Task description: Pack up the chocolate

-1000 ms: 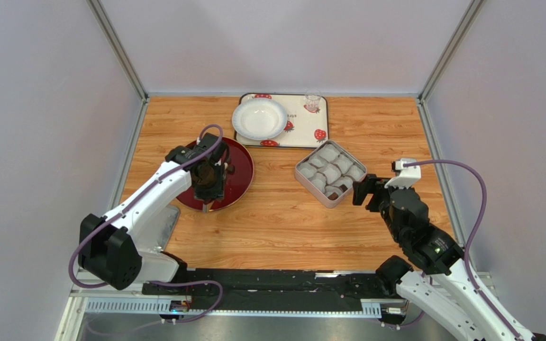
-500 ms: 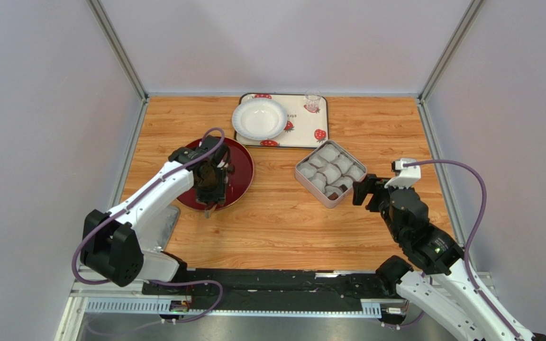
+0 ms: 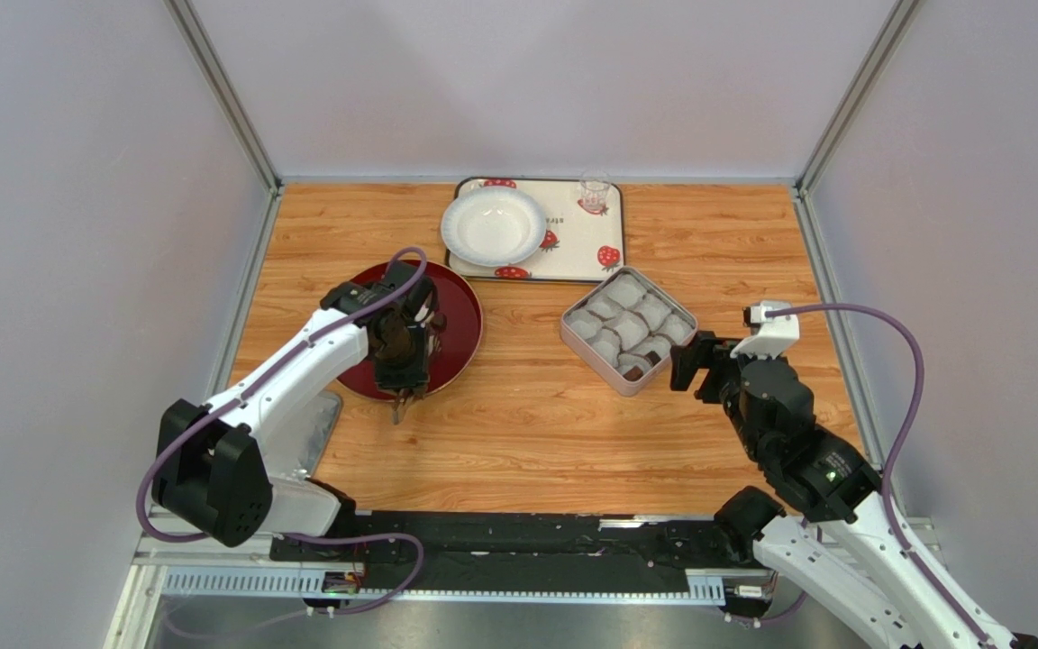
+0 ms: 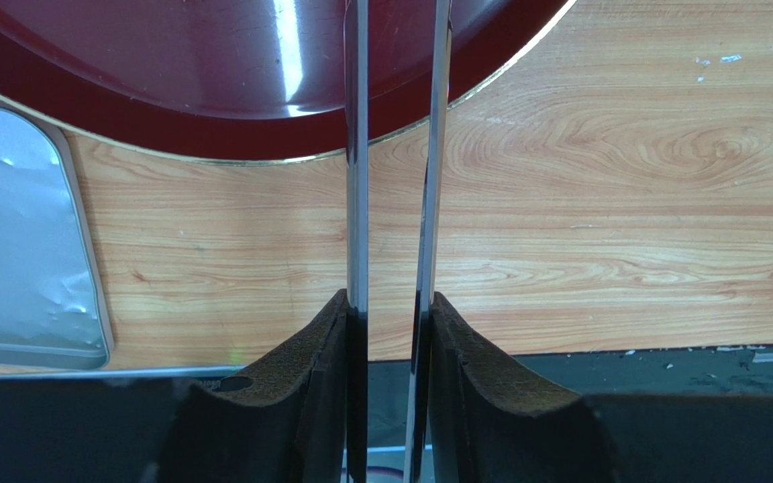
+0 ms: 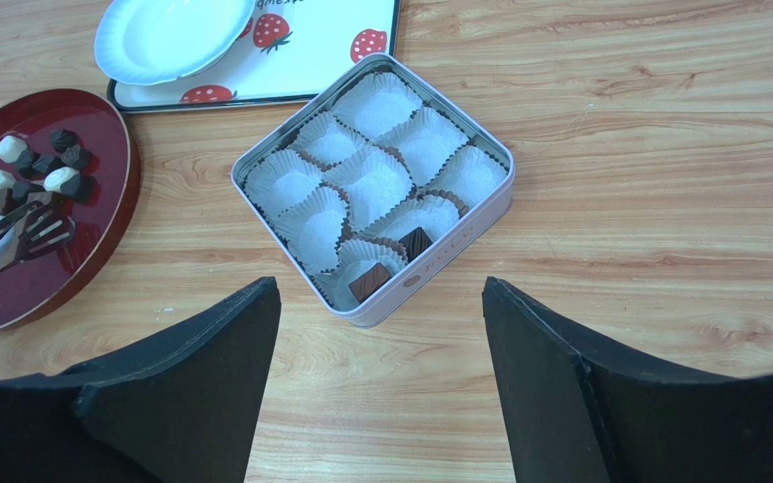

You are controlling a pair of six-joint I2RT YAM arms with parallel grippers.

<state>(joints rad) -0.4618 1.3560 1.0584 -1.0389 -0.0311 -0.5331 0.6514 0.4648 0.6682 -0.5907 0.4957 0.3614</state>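
Chocolate (image 5: 61, 179) well apart frm R jaws.

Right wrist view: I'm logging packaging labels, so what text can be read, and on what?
Strawberry tray: a dark printed word at the top edge, upside down and cut off; not readable.
Square tin: faint embossed lettering on its near wall; too small to read.
No other text shows.

In your left wrist view, the top edge cuts off the tips of the thin metal tongs (image 4: 357, 151) and most of the round dark-red plate (image 4: 159, 91).
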